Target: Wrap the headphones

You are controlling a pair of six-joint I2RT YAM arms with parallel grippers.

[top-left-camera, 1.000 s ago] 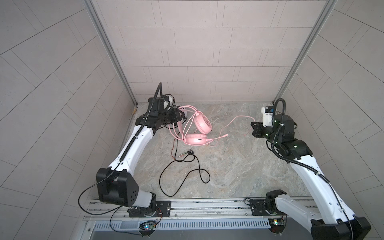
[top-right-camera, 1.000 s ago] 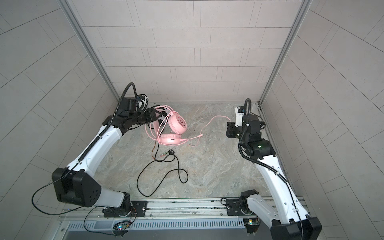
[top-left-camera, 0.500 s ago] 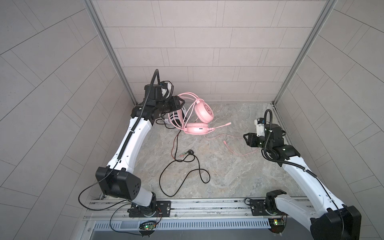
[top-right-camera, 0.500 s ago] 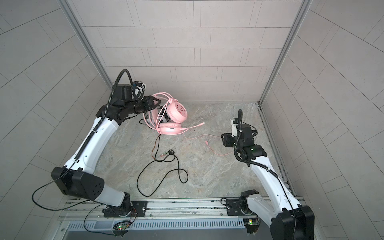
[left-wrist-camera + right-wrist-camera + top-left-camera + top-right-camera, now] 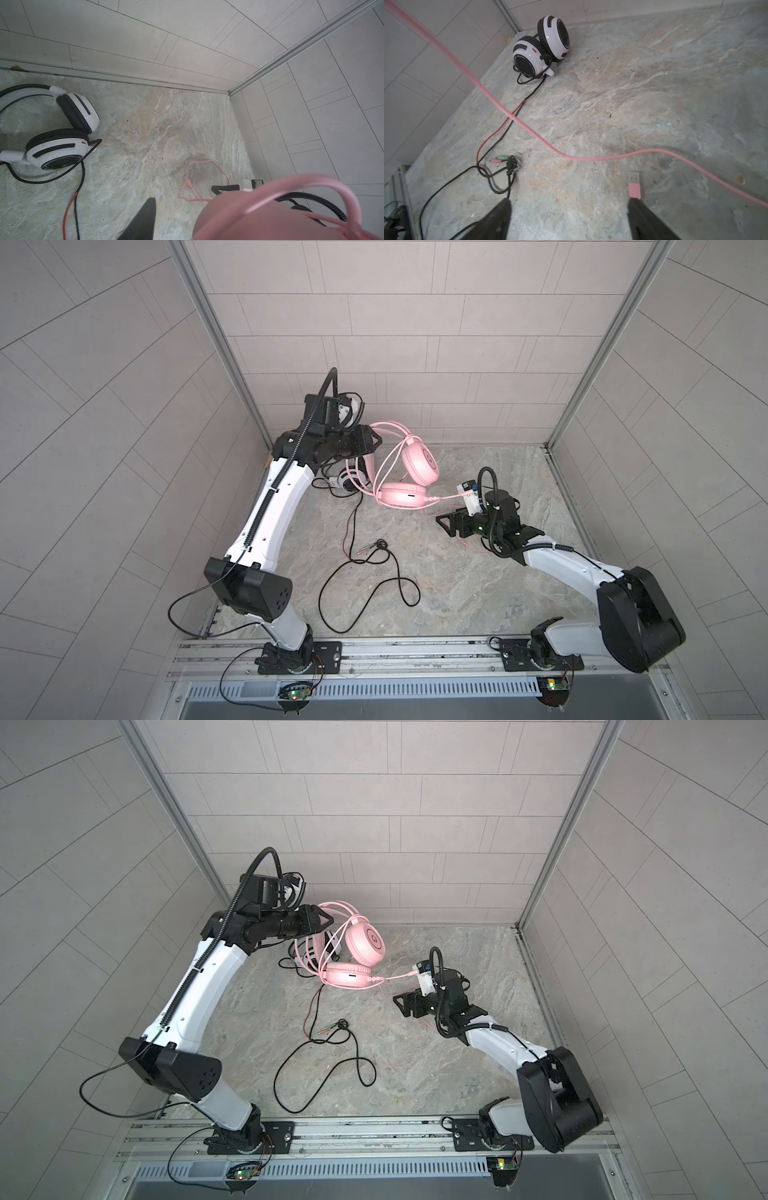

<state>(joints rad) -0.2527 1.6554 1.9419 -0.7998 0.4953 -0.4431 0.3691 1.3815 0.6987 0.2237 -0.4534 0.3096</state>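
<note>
Veining in grey and beige runs across the matte counter (image 5: pixel 457 593), which is boxed in by pale tiled walls (image 5: pixel 374 344).

On the left side, the left fingers (image 5: pixel 143 218), dark and wedge-shaped, are closed on the thin arched headband of the pink headset (image 5: pixel 419 460). The headset hangs lifted near the back wall. Only one finger shows in the left wrist view, beside a blurred pink cup.

Below them, in the back left corner, the white-and-black headset (image 5: pixel 62 149) lies on the counter. It has glossy white shells, black padded cushions and a round mesh grille. Its black cable (image 5: pixel 374 576) leaves as a braided cord with a red wire alongside. It then thins into loose loops toward the front edge and ends in a small tangle with green and pink jack plugs (image 5: pixel 500 159).

The pink headset's two round, smooth cups hang at an angle to each other, and a slim mic boom (image 5: pixel 440 498) points right. Several strands of the pink cable (image 5: pixel 529 133) loop over the band. The rest of the cable slants down through the air and curves across the stone.

Its USB plug (image 5: pixel 634 185), a metal tip on a flat pink sleeve, lies on the counter just ahead of one fingertip. I cannot tell whether the two touch. The right fingers (image 5: pixel 643 218) stand wide apart with nothing between them.
</note>
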